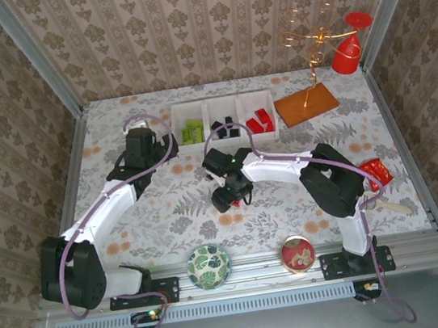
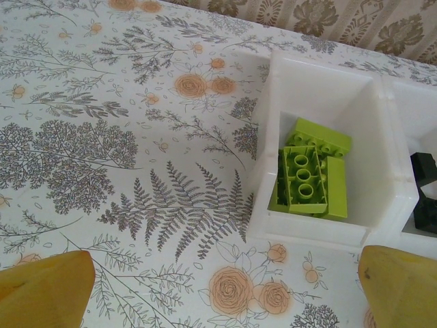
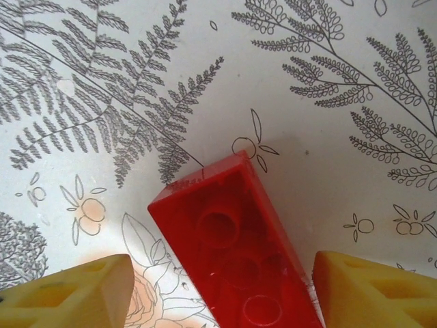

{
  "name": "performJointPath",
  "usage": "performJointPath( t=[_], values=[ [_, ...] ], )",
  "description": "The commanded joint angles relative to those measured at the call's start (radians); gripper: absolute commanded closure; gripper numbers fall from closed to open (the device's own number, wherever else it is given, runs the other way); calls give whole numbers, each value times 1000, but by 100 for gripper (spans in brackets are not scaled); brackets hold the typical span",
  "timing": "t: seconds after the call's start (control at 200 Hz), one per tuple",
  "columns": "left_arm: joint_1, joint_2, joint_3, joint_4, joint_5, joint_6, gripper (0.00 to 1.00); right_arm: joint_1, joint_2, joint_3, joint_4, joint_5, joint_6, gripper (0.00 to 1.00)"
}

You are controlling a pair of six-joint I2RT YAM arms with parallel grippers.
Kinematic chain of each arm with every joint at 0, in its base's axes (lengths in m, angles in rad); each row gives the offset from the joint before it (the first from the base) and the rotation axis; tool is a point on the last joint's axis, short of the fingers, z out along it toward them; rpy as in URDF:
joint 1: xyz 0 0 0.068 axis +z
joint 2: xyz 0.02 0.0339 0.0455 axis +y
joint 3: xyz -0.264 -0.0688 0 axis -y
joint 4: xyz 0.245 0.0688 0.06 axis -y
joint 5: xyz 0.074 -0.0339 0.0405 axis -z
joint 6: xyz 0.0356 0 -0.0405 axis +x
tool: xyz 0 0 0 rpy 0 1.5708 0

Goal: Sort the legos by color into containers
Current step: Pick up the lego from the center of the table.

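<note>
Rotation of the red rectangular plastic brick (image 3: 225, 225) is risked, being skewed between the right gripper's (image 3: 223, 273) open jaws; the left gripper (image 2: 225, 273) is spread empty.

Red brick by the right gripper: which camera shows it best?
Right wrist: the red brick lies close up and sharp between the fingers. In the top view the right gripper covers it; the left wrist looks at green bricks instead.

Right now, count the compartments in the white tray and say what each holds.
3. Left compartment holds lime green bricks, middle compartment black bricks, right compartment red bricks; some bricks may be hidden underneath.
</note>
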Motion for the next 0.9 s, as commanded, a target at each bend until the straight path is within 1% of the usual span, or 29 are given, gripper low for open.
performJointPath(
  t=[0.0,0.145,0.285,0.445,0.605,0.73,0.895],
  values=[
    [11,-11,-19,21,5,-19,0,5,38,19,-35,29,4,33],
    [14,-17,-22,18,2,-20,0,7,62,35,-51,52,6,40],
    [17,-25,-30,21,0,-22,0,9,72,44,-65,84,11,50],
    [19,-31,-35,21,0,-24,0,11,58,44,-69,126,26,61],
    [23,-37,-38,21,0,-23,0,11,31,44,-65,179,42,75],
    [27,-42,-41,20,-1,-22,0,11,4,43,-61,216,54,80],
    [31,-47,-45,19,0,-23,0,9,-53,28,-52,273,69,81]
  ],
)
